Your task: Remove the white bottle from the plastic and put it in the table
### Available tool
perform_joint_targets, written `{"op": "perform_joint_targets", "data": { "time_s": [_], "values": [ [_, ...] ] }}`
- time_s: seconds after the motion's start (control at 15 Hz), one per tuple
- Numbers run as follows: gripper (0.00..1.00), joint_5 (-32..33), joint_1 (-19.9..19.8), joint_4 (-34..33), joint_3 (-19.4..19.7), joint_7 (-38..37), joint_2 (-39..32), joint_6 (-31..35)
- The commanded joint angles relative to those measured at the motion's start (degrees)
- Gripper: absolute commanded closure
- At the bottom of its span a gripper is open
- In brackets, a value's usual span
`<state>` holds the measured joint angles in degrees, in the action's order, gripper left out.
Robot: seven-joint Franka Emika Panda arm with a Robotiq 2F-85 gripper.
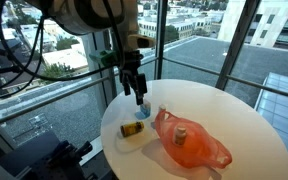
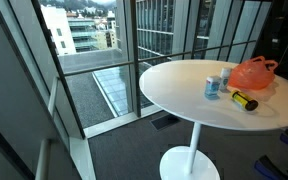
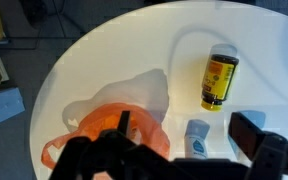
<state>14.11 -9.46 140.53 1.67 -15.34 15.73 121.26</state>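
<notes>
A small white bottle with a blue label (image 1: 144,113) stands on the round white table (image 1: 234,125), beside the orange plastic bag (image 1: 189,145). It also shows in an exterior view (image 2: 214,87) and in the wrist view (image 3: 197,138). My gripper (image 1: 138,96) hangs open well above the bottle. In the wrist view the gripper (image 3: 186,128) has one finger on each side of the bottle, not closed on it. The bag (image 3: 114,130) lies next to it and holds a tan-capped bottle (image 1: 182,133).
A yellow bottle with a yellow cap (image 1: 132,130) lies on its side near the table edge; it also shows in the wrist view (image 3: 220,80) and in an exterior view (image 2: 245,101). Glass walls and a railing (image 2: 94,50) surround the table.
</notes>
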Motion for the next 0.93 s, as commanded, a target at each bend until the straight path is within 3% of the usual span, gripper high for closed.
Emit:
{"op": "perform_joint_targets", "data": {
  "time_s": [0.0, 0.6, 0.87],
  "values": [
    [0.00, -0.1, -1.8, -4.4, 2.9, -1.0, -2.6, 1.4],
    [0.00, -1.8, -5.7, -9.3, 9.2, -2.4, -10.3, 10.7],
    [0.00, -4.6, -6.7, -11.2, 11.9, -1.9, -13.9, 11.7]
  ]
}}
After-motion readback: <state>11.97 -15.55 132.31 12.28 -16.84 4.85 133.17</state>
